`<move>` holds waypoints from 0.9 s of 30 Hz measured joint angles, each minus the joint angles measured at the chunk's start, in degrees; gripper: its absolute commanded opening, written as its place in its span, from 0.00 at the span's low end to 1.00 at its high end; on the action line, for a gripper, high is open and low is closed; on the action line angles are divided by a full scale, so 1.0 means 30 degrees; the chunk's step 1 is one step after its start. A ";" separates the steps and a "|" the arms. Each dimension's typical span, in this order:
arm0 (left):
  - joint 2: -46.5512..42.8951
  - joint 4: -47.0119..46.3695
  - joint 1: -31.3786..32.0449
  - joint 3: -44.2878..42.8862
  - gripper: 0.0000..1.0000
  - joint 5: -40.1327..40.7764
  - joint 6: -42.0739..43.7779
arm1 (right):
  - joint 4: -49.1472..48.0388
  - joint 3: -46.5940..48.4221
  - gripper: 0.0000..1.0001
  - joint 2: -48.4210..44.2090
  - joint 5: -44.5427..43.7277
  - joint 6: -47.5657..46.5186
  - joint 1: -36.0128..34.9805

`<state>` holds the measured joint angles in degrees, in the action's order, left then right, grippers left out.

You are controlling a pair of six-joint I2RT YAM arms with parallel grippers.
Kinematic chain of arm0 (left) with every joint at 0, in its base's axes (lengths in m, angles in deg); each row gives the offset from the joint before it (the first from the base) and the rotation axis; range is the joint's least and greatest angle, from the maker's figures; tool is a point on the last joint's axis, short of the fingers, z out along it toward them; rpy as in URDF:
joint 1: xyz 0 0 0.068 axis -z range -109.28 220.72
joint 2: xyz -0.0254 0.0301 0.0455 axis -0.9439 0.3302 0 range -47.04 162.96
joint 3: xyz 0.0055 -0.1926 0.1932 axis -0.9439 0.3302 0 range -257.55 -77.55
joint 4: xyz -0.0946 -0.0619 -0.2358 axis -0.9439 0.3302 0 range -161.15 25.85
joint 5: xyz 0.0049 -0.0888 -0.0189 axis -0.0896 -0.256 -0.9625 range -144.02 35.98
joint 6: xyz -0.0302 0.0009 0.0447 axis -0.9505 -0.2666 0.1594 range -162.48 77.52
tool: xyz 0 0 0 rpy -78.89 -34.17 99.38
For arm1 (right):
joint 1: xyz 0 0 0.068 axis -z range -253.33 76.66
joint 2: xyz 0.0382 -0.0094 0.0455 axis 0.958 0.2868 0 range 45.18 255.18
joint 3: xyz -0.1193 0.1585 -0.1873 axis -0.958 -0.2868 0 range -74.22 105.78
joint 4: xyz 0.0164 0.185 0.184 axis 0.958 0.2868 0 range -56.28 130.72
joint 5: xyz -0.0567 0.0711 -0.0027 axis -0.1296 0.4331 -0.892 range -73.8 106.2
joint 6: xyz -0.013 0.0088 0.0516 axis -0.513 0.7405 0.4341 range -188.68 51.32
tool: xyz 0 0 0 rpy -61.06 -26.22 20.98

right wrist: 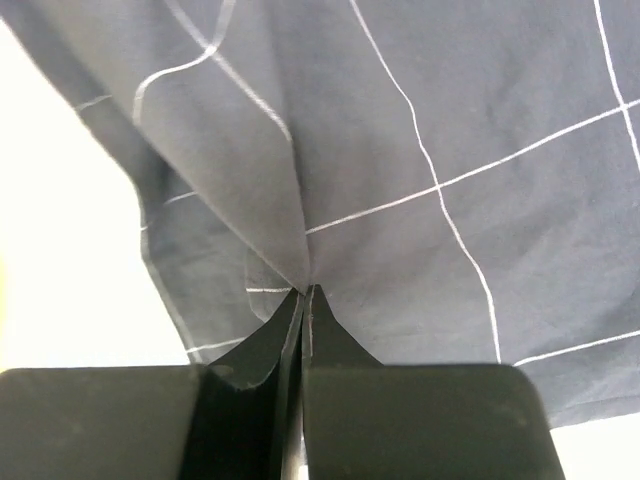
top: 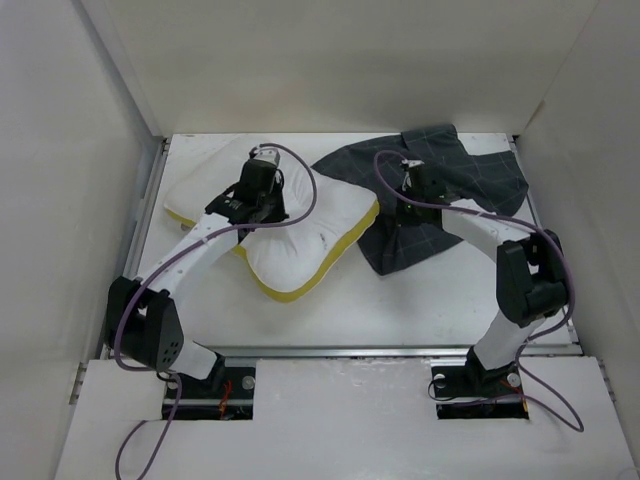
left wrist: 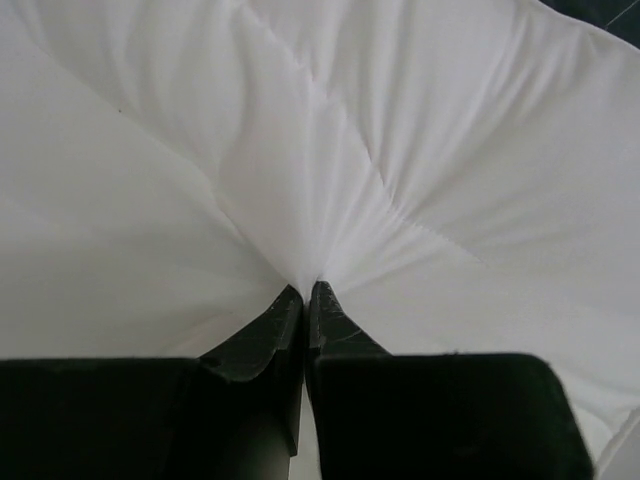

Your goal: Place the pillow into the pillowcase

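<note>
- Two grips are on. Left gripper (left wrist: 305, 289) is pressed together on a tuck of the white pillow (top: 305, 240) cover, w/ creases fanning out from the tips.
- Right gripper (right wrist: 305, 291) is pinched tight on a fold of the pillowcase (top: 470, 175). The dark checked cloth peaks up at the tips.
- Pillow lies on the table (top: 400, 315), buckled where the left arm holds it.
- Pillowcase lies rumpled just right of the pillow, its left edge meeting the pillow's yellow edge band (top: 335, 262).
- Pillow handling, my read: light, soft, springy. The pinch prob. takes cover only, so the filling would sag and the tuck could slip. A hold nearer a corner or the band seam looks firmer.
- Pillowcase, my read: thin, limp, no stiffness. It needs a single layer at the mouth to open.
- Can't tell if the pinch has one layer or both, or which side of the pillowcase is the opening.
</note>
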<state>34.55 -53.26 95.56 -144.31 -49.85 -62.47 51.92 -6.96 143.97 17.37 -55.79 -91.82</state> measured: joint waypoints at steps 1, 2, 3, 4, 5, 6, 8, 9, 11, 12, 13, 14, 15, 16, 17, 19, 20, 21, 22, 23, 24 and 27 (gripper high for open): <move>0.0262 0.0066 0.0109 0.0000 0.00 0.0051 0.0044 | 0.0036 0.0000 0.00 -0.0226 0.0204 -0.0080 -0.0015; 0.0437 0.0168 0.0240 0.0000 0.00 0.0087 0.0153 | 0.0109 0.0000 0.00 -0.0452 0.0328 -0.0153 -0.0015; 0.0517 0.0284 0.0364 0.0007 0.00 0.0153 0.0270 | 0.0204 0.0000 0.00 -0.0670 0.0408 -0.0211 -0.0007; 0.0532 0.0335 0.0510 0.0058 0.00 0.0226 0.0393 | 0.0270 0.0000 0.00 -0.0882 0.0452 -0.0219 -0.0007; 0.0503 0.0350 0.0678 0.0124 0.00 0.0335 0.0525 | 0.0313 0.0015 0.00 -0.1093 0.0488 -0.0219 -0.0007; 0.0495 0.0364 0.0903 0.0153 0.00 0.0386 0.0634 | 0.0364 0.0066 0.00 -0.1246 0.0539 -0.0211 -0.0007; 0.0495 0.0342 0.1428 0.0284 0.00 0.0444 0.0743 | 0.0474 0.0262 0.00 -0.1472 0.0656 -0.0138 -0.0007; 0.0495 0.0357 0.1683 0.0386 0.00 0.0481 0.0772 | 0.0568 0.0437 0.00 -0.1574 0.0707 -0.0087 -0.0007; 0.0495 0.0444 0.2127 0.0590 0.00 0.0495 0.0787 | 0.0685 0.0831 0.00 -0.1800 0.0911 0.0000 -0.0007; 0.0495 0.0452 0.2280 0.0692 0.00 0.0495 0.0780 | 0.0685 0.0991 0.00 -0.1974 0.1115 0.0000 -0.0007; 0.0495 0.0532 0.2448 0.0765 0.00 0.0488 0.0780 | 0.0707 0.1129 0.00 -0.2193 0.1348 0.0000 -0.0007; 0.0546 0.0656 0.2579 0.0765 0.00 0.0495 0.0780 | 0.0707 0.1209 0.00 -0.2492 0.1545 -0.0015 -0.0007; 0.0656 0.0750 0.2645 0.0743 0.00 0.0554 0.0743 | 0.0743 0.1246 0.00 -0.2834 0.1683 -0.0058 -0.0007; 0.0823 0.0860 0.2725 0.0648 0.00 0.0729 0.0641 | 0.0801 0.1268 0.00 -0.3213 0.1800 -0.0175 -0.0007; 0.1049 0.0962 0.2776 0.0532 0.00 0.0874 0.0583 | 0.0845 0.1268 0.00 -0.3614 0.1974 -0.0313 -0.0007; 0.2011 0.1537 0.2907 -0.0240 0.00 0.1515 0.0248 | 0.1049 0.1268 0.00 -0.4357 0.2484 -0.0772 -0.0007; 0.2616 0.1661 0.2943 -0.0750 0.00 0.1800 0.0029 | 0.1202 0.1260 0.00 -0.4743 0.2769 -0.1056 -0.0080; 0.3279 0.1843 0.2943 -0.1384 0.00 0.2055 -0.0168 | 0.1348 0.1246 0.00 -0.5027 0.2951 -0.1297 -0.0153; 0.3942 0.1996 0.2936 -0.2127 0.00 0.2280 -0.0321 | 0.1435 0.1144 0.00 -0.5333 0.3140 -0.1508 -0.0306; 0.4495 0.1996 0.2892 -0.2739 0.00 0.2492 -0.0488 | 0.1523 0.0954 0.00 -0.5632 0.3220 -0.1712 -0.0503; 0.5005 0.1938 0.2820 -0.3381 0.00 0.2608 -0.0670 | 0.1639 0.0648 0.00 -0.5960 0.3235 -0.1851 -0.0678; 0.5763 0.1377 0.2222 -0.4707 0.00 0.2317 -0.1093 | 0.2288 -0.0466 0.00 -0.6863 0.3271 -0.2259 -0.1020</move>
<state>51.83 -49.13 102.23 -158.43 -42.90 -65.74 58.78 -8.36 123.38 27.19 -62.57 -94.88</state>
